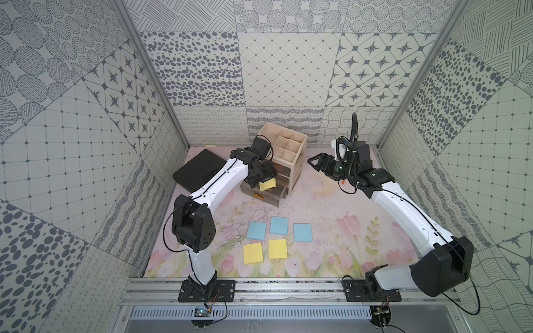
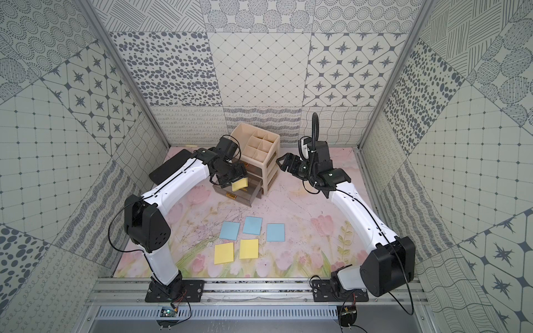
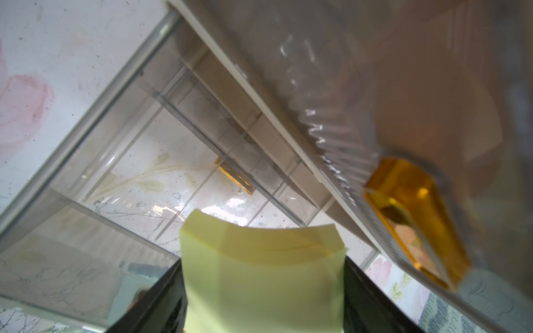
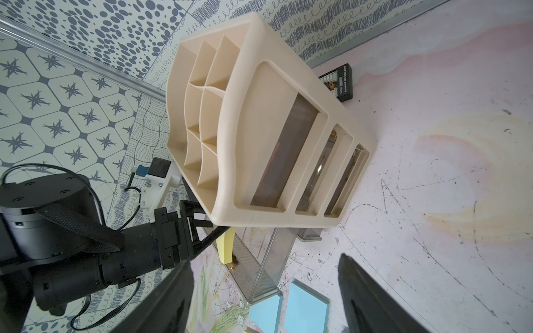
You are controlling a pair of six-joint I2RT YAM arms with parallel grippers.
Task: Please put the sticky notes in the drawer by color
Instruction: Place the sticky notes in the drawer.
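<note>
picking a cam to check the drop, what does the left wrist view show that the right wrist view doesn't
Only the left wrist view: a look straight into the open drawer, with its clear floor and inner dividers, and the bowed face of the yellow pad.
Only the right wrist view: the cabinet's divided top tray, blue notes on the table, a small black device behind the cabinet, and the open, empty right pincer.
Both: the yellow pad in the left pincer at the open drawer.
</note>
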